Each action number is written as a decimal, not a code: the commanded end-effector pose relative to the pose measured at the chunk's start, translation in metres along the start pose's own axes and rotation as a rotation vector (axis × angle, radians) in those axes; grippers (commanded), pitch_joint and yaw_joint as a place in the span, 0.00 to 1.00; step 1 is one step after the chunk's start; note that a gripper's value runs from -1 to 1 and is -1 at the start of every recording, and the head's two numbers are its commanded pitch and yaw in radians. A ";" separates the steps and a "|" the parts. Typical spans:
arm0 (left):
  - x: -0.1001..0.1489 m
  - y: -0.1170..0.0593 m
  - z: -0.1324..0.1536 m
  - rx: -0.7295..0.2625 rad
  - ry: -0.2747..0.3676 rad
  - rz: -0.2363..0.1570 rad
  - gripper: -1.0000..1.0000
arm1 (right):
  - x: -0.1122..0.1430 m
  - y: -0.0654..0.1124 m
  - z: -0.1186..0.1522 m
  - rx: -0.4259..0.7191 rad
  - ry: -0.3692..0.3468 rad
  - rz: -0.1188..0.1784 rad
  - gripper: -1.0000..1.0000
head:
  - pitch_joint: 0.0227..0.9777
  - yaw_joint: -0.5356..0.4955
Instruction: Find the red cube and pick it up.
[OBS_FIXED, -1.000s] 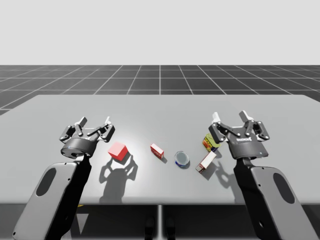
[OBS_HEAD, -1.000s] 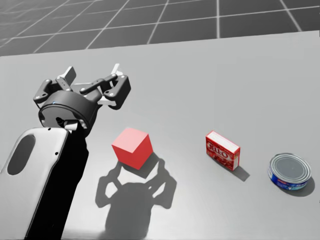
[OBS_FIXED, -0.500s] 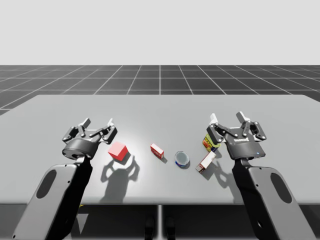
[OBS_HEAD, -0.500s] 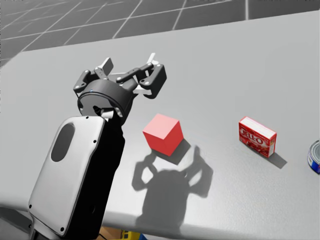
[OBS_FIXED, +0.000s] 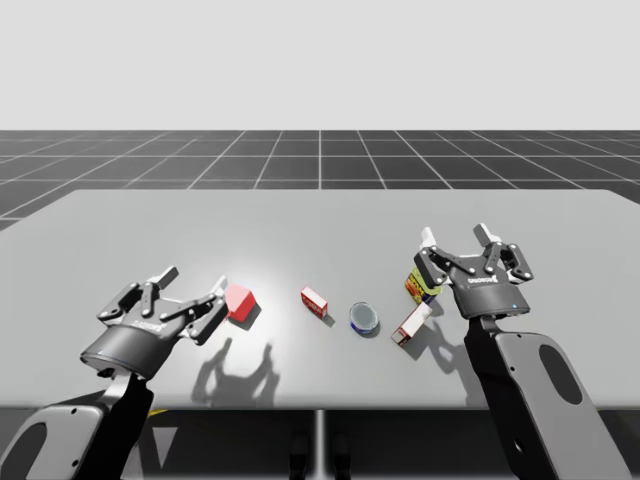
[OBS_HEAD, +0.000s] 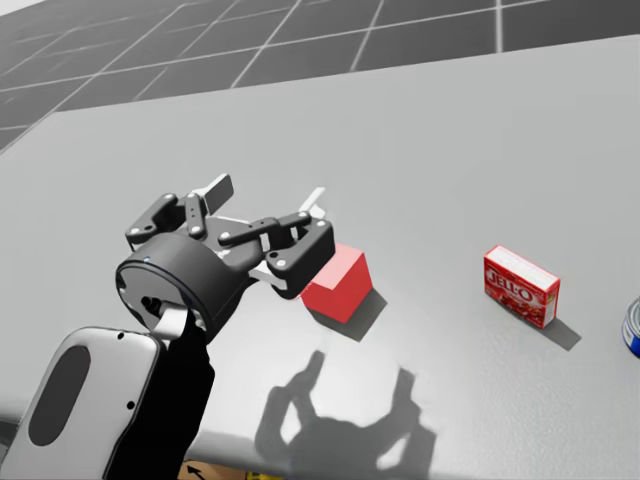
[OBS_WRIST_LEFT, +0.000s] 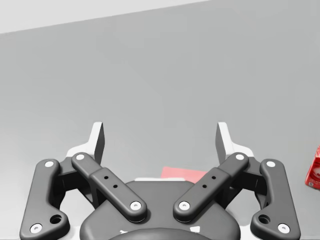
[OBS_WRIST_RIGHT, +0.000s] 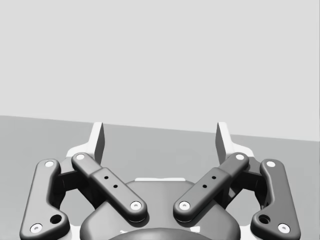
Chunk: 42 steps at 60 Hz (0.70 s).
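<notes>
Since left gripper (OBS_HEAD: 268, 195) drew back behind solid red cube (OBS_HEAD: 338, 284), fingers (OBS_HEAD: 213, 188) spread: lined up to advance, pinch. Right gripper (OBS_FIXED: 457, 235) idle, fingers (OBS_WRIST_RIGHT: 98, 140) spread.

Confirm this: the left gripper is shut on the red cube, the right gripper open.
Wrong: the left gripper is open, as the left wrist view shows, jaws apart, the red cube under it. The right gripper is indeed open.

Table (OBS_FIXED: 320, 215) carries red cube (OBS_FIXED: 240, 301), red box (OBS_FIXED: 314, 301), blue tin (OBS_FIXED: 364, 317), white box (OBS_FIXED: 411, 324).
</notes>
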 end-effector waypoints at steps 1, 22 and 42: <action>-0.022 -0.001 0.020 -0.059 0.059 -0.038 0.00 | -0.001 -0.001 -0.001 0.000 0.001 0.002 0.00 | 0.80 0.87; -0.066 -0.001 0.014 -0.161 0.157 -0.050 0.00 | -0.003 0.000 -0.001 0.003 0.007 0.016 0.00 | 0.80 0.86; -0.079 -0.003 -0.017 -0.179 0.206 -0.018 0.00 | -0.003 0.000 -0.001 0.003 0.003 0.021 0.00 | 0.80 0.86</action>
